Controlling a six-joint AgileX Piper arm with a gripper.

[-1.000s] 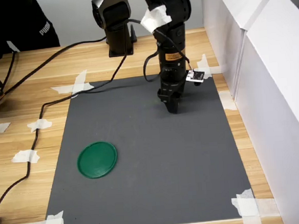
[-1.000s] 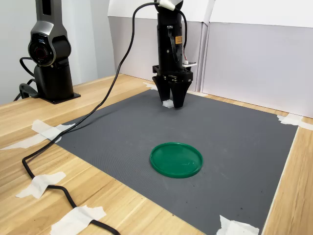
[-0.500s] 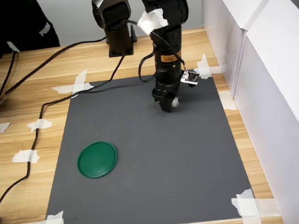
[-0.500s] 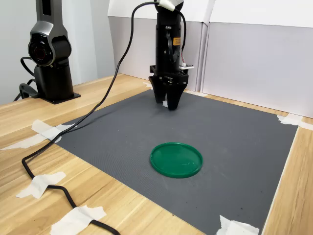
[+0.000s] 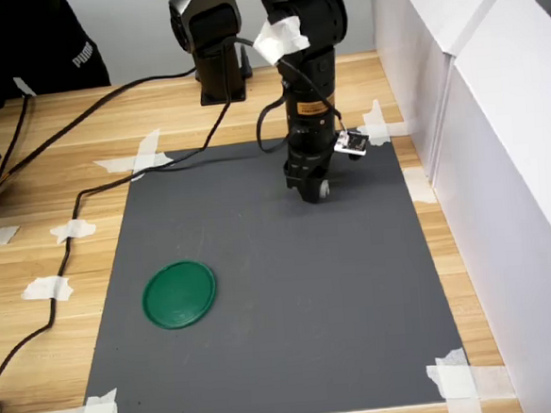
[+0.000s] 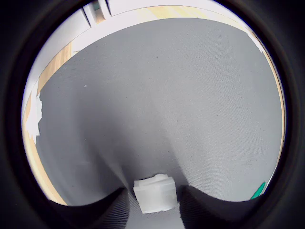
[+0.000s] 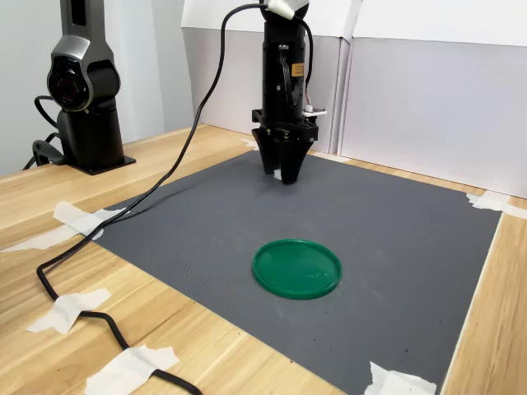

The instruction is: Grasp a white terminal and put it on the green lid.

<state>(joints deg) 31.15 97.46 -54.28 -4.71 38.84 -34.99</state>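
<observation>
Risk assessment: the white terminal [image 6: 155,193] is small against the fingers, so a shallow or off-centre pinch could let it twist or drop onto the grey mat [image 5: 281,291] during transfer; a release from too high could let it bounce or roll off the low-rimmed green lid [image 5: 179,294]. The gripper [image 5: 312,193] stands upright over the far part of the mat, near the taped edge by the white wall panels [image 5: 499,153]. The fingers are closing on the terminal: in the wrist view the white block sits between the two dark fingers [image 6: 107,210], with mat visible beneath. In the second exterior view a white patch shows between the tips. The lid lies flat and bare, well apart from the gripper, toward the first exterior view's lower left.
</observation>
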